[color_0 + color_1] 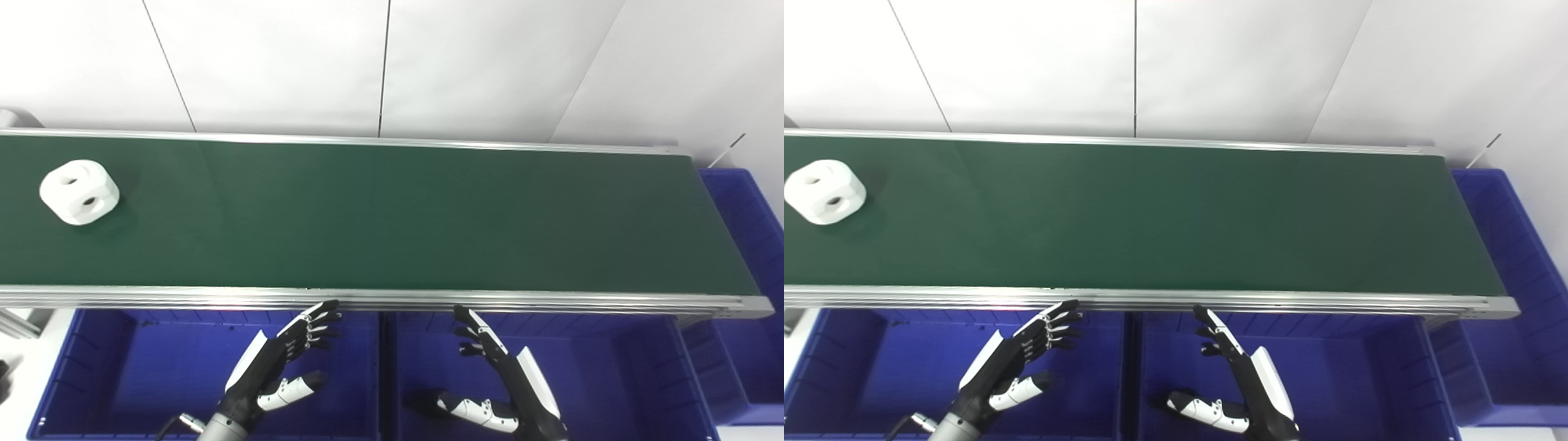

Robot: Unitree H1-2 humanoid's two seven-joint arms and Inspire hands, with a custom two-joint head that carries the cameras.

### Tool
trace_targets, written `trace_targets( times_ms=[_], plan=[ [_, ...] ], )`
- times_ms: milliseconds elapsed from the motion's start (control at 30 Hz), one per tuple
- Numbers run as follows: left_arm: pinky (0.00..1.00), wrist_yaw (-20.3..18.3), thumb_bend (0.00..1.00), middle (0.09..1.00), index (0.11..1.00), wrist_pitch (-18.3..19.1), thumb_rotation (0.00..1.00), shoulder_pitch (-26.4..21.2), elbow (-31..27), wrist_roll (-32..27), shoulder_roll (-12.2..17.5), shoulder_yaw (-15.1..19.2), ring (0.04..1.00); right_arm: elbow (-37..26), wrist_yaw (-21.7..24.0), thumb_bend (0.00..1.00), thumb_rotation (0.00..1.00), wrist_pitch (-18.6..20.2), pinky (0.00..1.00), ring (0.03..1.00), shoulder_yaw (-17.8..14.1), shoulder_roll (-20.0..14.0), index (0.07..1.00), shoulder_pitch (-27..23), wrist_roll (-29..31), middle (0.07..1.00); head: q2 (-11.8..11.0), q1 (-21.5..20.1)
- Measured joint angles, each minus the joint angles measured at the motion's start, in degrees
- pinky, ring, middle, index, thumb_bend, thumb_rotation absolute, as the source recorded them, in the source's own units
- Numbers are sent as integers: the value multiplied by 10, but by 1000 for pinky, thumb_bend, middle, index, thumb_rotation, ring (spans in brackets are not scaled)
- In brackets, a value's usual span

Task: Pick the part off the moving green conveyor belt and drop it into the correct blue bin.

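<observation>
White two-holed part [79,192]: far left of frame, on green conveyor belt [392,214]; left hand [275,361] and right hand [502,380]: fingers apart, empty, bottom centre over blue bins [92,367]; risk: mistimed reach as the belt moves, part slipping past.

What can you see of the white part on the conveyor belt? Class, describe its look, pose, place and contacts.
The white part is a chunky block with rounded corners, matte like plastic, with two dark round holes, one in its upper face and one in a side face. It lies flat at the far left of the green conveyor belt, between the two rails. Only the belt touches it; both hands are far from it, over the blue bins.
</observation>
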Motion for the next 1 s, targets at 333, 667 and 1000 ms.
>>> trace_targets(
  times_ms=[333,667,1000],
  plan=[
    [721,0,706,857,892,0,754,0,0,0,0,0,778,0,0,755,628,0,713,860,-1,0,917,0,-9,923,0,0],
    [721,0,711,856,891,0,746,-1,0,0,0,-1,777,0,1,759,626,0,731,866,0,0,921,-1,-7,925,-1,-1],
    [710,3,742,846,882,0,743,-1,3,1,-1,-3,769,7,0,747,633,-3,706,854,-1,-1,926,-2,-7,920,-27,57]
  ],
)
